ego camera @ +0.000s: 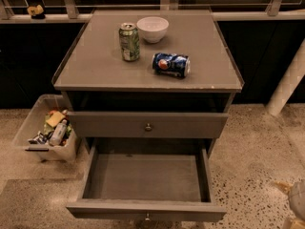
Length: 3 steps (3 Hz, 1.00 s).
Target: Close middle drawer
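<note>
Speckled floor (248, 156), lower right: cropped end effector (295, 202)

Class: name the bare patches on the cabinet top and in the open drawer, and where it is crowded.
Bare: cabinet top along its front and left of the green can; all of the middle drawer tray. Crowded: back centre, by the white bowl and green can. The gripper is lower right, off the drawer.

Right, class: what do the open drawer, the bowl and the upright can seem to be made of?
Open drawer: likely painted wood, matte grey, flat boards; metal-looking knob. Bowl: probably glazed ceramic, white, smooth sheen. Upright can: metal, shiny rim, green print. Gripper: lower right edge, apart from the drawer.
</note>
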Motion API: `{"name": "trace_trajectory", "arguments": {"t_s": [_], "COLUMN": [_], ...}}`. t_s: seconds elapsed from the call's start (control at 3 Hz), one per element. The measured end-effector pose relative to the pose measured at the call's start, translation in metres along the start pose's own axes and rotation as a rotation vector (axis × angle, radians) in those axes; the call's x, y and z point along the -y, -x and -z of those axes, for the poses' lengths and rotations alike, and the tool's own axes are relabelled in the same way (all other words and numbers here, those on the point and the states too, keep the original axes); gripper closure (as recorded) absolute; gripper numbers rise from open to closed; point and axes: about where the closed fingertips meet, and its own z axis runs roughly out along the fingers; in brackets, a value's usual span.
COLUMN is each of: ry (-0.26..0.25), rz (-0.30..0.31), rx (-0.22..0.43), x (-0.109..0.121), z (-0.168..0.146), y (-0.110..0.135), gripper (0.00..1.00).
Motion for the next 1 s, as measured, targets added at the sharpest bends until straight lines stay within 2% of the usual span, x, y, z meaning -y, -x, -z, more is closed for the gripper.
{"name": "trace_trajectory", "arguments": {"t_s": [0.33,0.67,1.0], "ry": [0.045,0.123,0.211], "rz": [0.023,0.038,0.138], "rx": [0.018,0.071,0.133], "x": [-0.03,-0.047,-0.068], "z": [-0.076,-0.149,-0.19], "y": [-0.024,-0.049,-0.036], "gripper": [0.0,0.0,0.0]}}
